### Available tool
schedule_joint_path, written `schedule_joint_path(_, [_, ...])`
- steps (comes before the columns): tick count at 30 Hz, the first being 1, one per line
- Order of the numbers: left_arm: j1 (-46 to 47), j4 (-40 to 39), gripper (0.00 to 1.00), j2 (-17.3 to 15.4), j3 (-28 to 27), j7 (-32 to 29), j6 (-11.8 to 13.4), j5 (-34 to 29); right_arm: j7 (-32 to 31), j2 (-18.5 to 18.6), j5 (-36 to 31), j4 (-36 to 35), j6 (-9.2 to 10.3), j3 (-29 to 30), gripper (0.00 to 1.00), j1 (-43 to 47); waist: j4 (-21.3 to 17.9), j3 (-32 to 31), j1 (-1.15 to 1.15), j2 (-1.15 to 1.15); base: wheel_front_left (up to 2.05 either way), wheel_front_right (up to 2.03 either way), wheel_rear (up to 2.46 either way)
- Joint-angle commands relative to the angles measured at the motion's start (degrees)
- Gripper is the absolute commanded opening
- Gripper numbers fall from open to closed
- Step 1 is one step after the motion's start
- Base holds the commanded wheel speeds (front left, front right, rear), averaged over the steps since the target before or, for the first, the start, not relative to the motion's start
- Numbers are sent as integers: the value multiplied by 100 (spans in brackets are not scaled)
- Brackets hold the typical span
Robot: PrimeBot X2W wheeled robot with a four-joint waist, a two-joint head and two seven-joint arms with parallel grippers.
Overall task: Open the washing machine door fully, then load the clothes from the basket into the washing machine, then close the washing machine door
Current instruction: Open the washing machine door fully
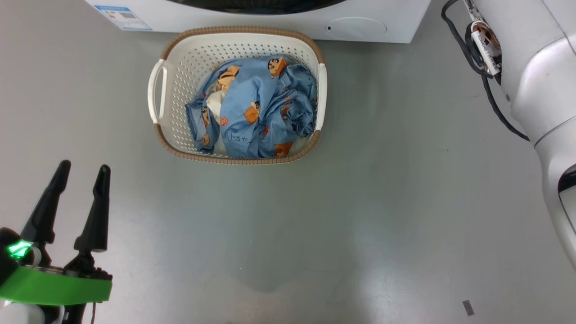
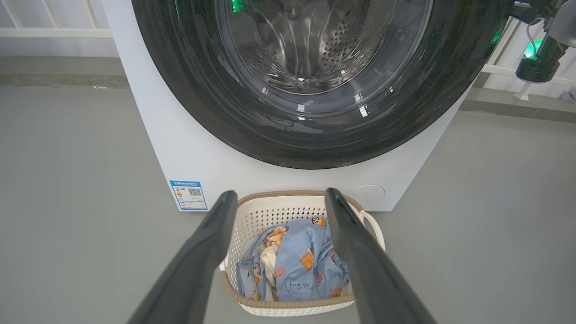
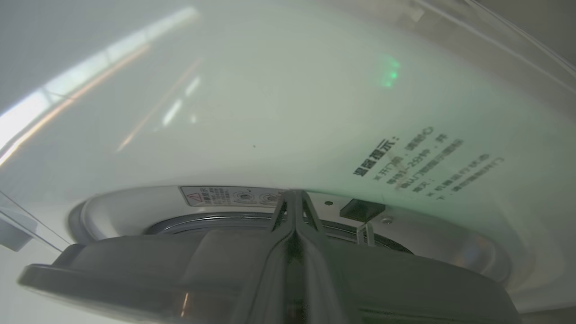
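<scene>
1. The washing machine door [image 2: 315,139] is seen in the left wrist view as a wide glossy black ring around clear glass, set in the front of the white washing machine [image 2: 180,148]; the perforated steel drum [image 2: 351,40] is visible through the glass; whether the door is latched cannot be told from that view.
2. In the right wrist view the door's rim is seen edge-on across the bottom; past it, a recessed white ring of the machine front is exposed, with a warning sticker [image 3: 225,196] and a dark latch piece [image 3: 362,209].
3. The right gripper [image 3: 293,194] is pressed together, with nothing seen between its fingers; its tips lie over the door's rim and point at the recess; contact with the door cannot be judged.
4. The basket [image 1: 180,85] is set on the grey floor [image 1: 360,202] just in front of the machine; the clothes [image 1: 261,108] are heaped inside it, toward the robot's right.
5. The left gripper [image 1: 84,167] is spread wide and empty; it is held over the floor, well apart from the basket and nearer the robot, with its fingers pointed toward the basket and machine.
6. A blue label [image 1: 122,15] is stuck low on the machine front; the right forearm [image 1: 540,67], white with black cables, is seen at the head view's right edge.
</scene>
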State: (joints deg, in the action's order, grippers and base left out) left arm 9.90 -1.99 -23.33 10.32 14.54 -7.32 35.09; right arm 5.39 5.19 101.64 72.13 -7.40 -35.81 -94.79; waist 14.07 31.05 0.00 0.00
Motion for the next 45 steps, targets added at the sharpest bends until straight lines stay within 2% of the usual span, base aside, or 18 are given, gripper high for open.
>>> schedule_joint_path(1, [127,-93,100,-227,-236,46,-17,52,-83,-231,144,-148,-9,-132,0,-57,5,12,0,0,0,0,0])
schedule_joint_path(10, [165,-115,100,-190,-326,46,-17,48,-474,-231,740,-415,-9,-754,0,63,-41,-8,0,0,0,0,0])
schedule_joint_path(24, [119,-245,100,-147,-472,46,-17,-29,-1364,-231,1167,-10,-9,-1402,0,-19,-118,-162,0,0,0,0,0])
schedule_joint_path(45, [-40,-332,100,-75,-527,46,-17,-205,-2202,-231,1463,-64,-9,-1629,0,412,-237,-648,0,0,0,0,0])
